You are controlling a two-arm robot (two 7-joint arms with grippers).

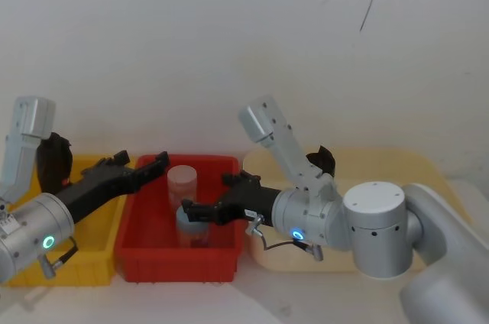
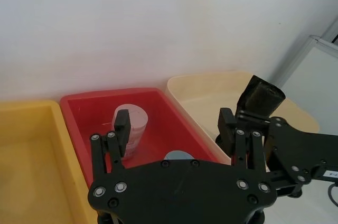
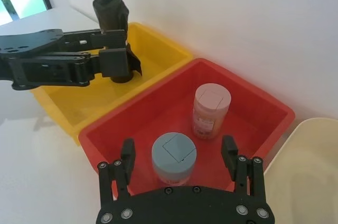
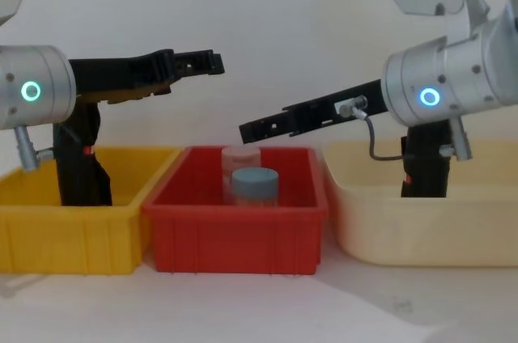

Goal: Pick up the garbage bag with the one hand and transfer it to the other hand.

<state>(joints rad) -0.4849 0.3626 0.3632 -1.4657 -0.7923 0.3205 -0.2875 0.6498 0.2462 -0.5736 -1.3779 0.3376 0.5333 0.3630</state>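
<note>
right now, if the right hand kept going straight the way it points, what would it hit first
Probably the red bin's left wall, beside the yellow bin. The open right hand slopes down leftward, its tips above the blue-lidded jar. Depth is unclear; it might clear the rim.

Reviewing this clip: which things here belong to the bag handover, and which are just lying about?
Job: garbage bag standing in the yellow bin; left gripper, open, to pick it up. Not part of it: right gripper, open, reaching for the blue-lidded jar.
Lying about: red bin with clear jar; second black roll in the beige tub.
</note>
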